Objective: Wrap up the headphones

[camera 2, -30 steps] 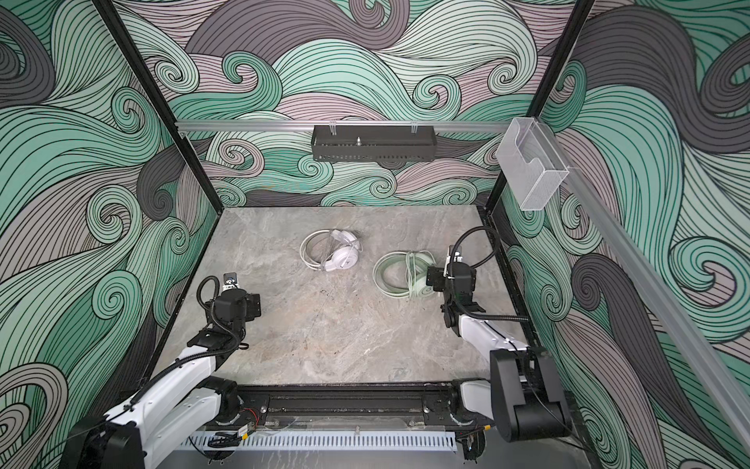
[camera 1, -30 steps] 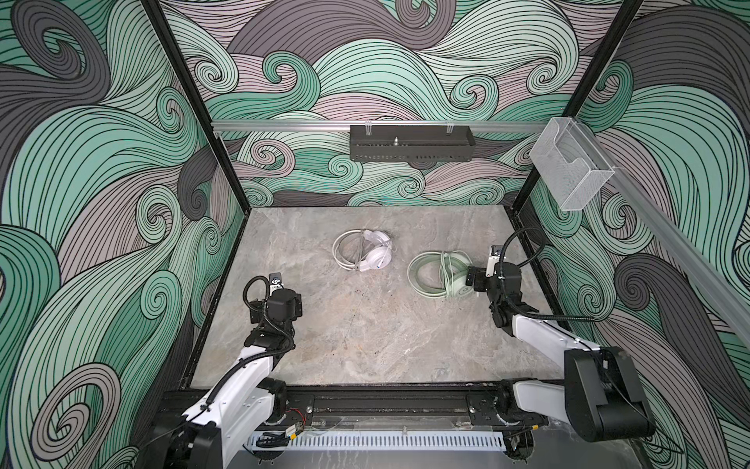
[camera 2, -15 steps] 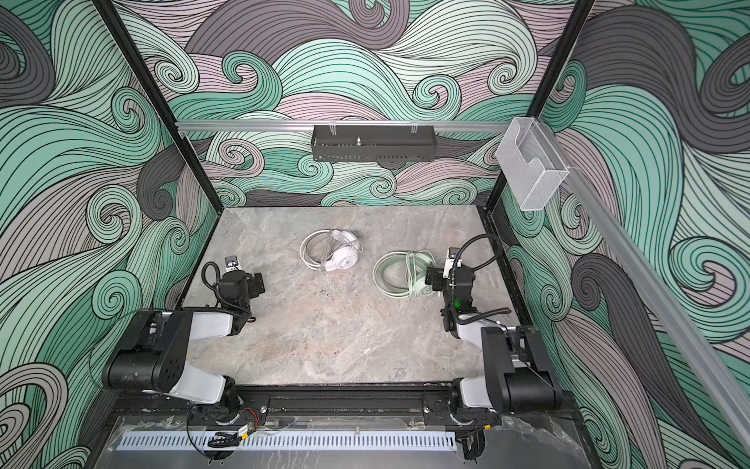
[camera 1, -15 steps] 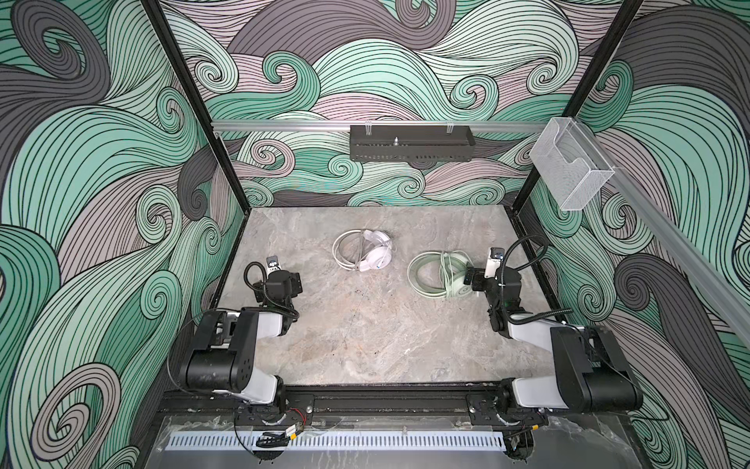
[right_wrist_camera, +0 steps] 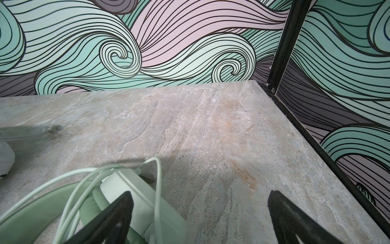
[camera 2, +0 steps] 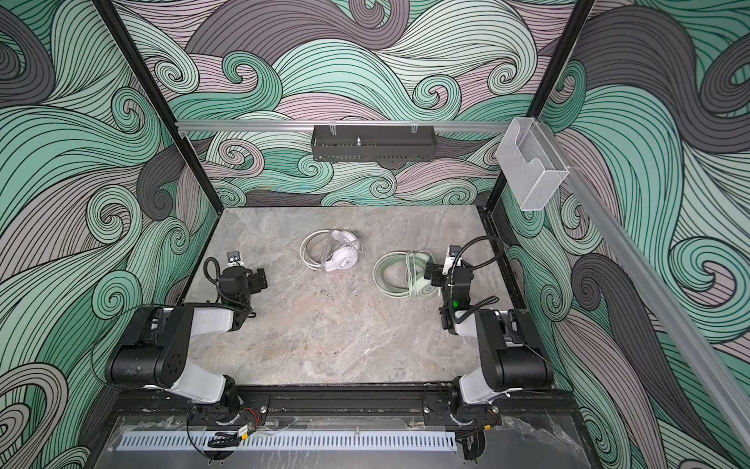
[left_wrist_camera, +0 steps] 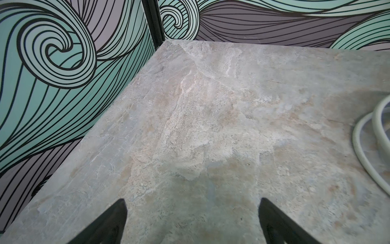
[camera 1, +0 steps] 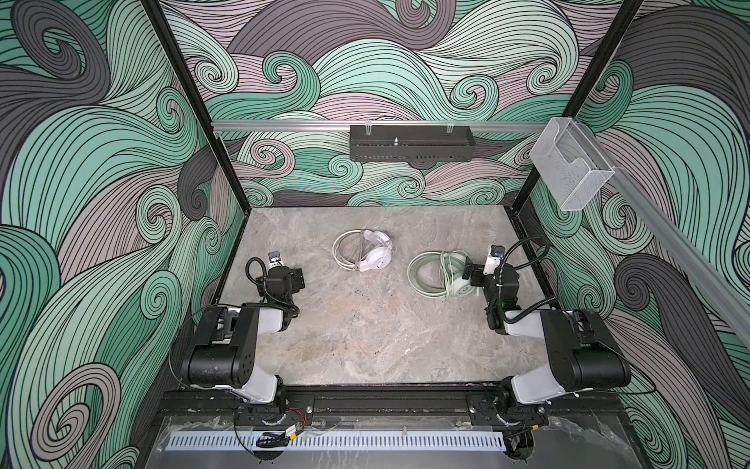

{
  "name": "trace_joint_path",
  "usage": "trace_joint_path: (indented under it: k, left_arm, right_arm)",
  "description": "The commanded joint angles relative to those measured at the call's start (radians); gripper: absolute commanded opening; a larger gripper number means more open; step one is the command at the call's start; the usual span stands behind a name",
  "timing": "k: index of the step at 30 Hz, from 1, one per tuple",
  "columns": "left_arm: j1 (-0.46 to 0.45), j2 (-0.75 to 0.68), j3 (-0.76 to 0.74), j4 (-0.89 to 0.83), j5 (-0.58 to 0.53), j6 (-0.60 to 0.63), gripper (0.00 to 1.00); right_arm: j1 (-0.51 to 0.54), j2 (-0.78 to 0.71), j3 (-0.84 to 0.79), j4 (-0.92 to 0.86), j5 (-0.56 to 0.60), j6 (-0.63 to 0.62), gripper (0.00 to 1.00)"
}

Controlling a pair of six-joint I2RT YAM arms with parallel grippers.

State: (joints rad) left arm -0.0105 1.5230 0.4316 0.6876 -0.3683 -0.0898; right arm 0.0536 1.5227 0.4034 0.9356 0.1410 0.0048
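Enclosure walls (camera 1: 101,162): flat panels printed w/ swirl pattern in mint, mauve and dark grey, w/ black frame posts (camera 1: 195,105) at the corners.

Tabletop (camera 1: 365,325): matte stone-look slab, grey w/ tan veining.

Alu rail (camera 1: 284,126) crosses the rear wall. A black perforated tray (camera 1: 411,143) hangs from its centre. A white mesh holder (camera 1: 570,170), box-shaped, sits high on the right side.

White headset (camera 1: 365,253): I see it lying flat at rear centre of the tabletop, smooth plastic, band loop left, earcups right.

Mint headset (camera 1: 436,274): lies flat to the right of the white one, apart from it. Padded band, pale earcup. A thin mint cable (right_wrist_camera: 157,190) is looped over band and cup.

Right hand (right_wrist_camera: 200,192): fingers wide apart, part of the mint earcup and cable, and tabletop, between them. It covers the mint headset's right edge in both top views. In the right wrist view one finger overlaps the earcup; contact I cannot tell.

Left hand (left_wrist_camera: 192,200): fingers wide apart over bare tabletop, left of the white headset, not touching it.
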Motion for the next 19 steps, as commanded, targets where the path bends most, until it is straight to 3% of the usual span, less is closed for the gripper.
trace_joint_path:
  k: [1,19]
  left_arm:
    - [0.009,0.000,0.018,0.013,0.012,-0.006,0.99]
    - [0.010,0.001,0.019,0.010,0.016,-0.007,0.99]
  right_arm:
    - [-0.006,0.020,-0.007,-0.069,0.017,-0.016,1.00]
    - [-0.004,0.017,-0.010,-0.068,0.013,-0.019,0.99]
